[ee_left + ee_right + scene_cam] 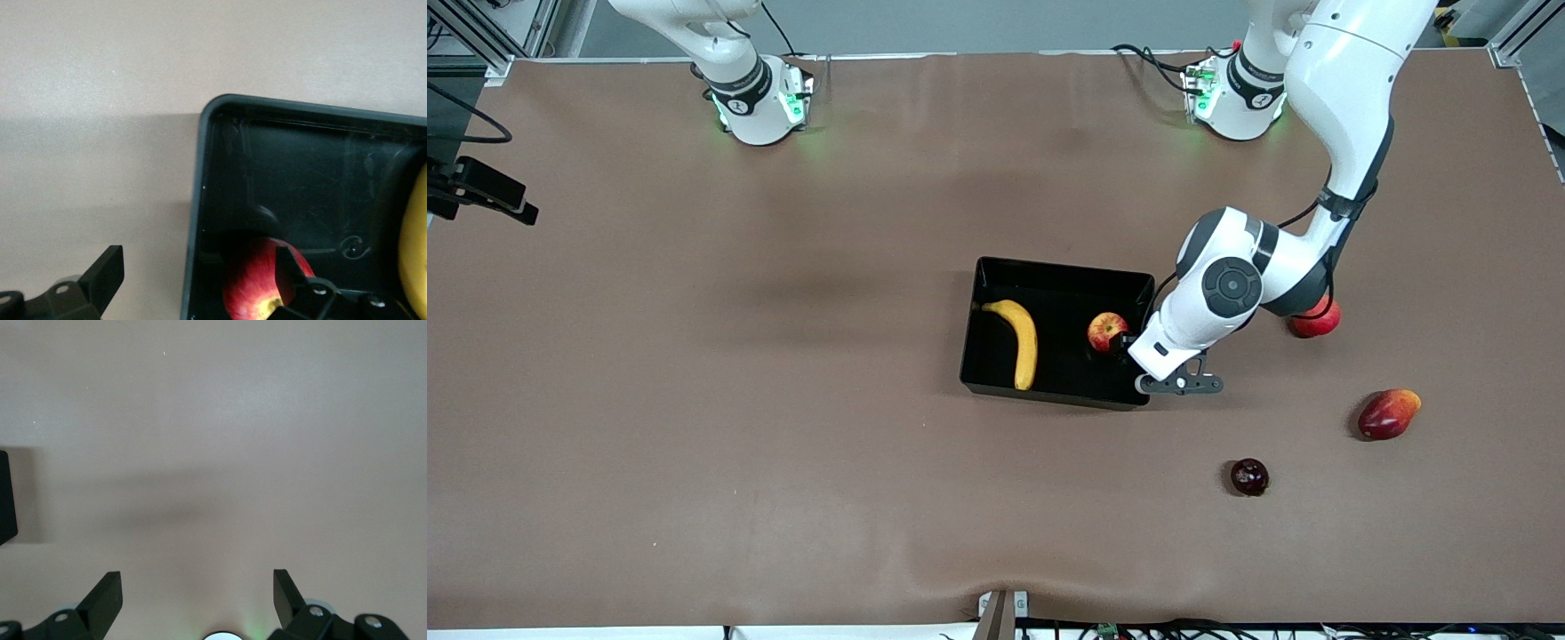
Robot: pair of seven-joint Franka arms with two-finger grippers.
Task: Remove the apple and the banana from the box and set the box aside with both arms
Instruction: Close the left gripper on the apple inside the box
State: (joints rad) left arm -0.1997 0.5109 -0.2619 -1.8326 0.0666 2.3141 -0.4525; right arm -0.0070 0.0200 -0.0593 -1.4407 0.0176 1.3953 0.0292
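Observation:
The black box [996,267] sits mid-table. The yellow banana [1021,340] lies in it toward the right arm's end. The red apple [1107,331] lies in it by the wall toward the left arm's end. My left gripper [1136,345] is low at that wall and open: in the left wrist view [199,268] one finger is outside the box wall [197,193] and the other is over the apple [250,288]. The banana's edge [415,253] shows there too. My right gripper [198,588] is open and empty over bare table; the right arm waits near its base.
Three more fruits lie toward the left arm's end: a red one [1319,320] partly under the left arm, a red-yellow one [1389,413] and a small dark one [1249,476] nearer the camera. The black device [482,189] at the right arm's end is my right gripper, held high.

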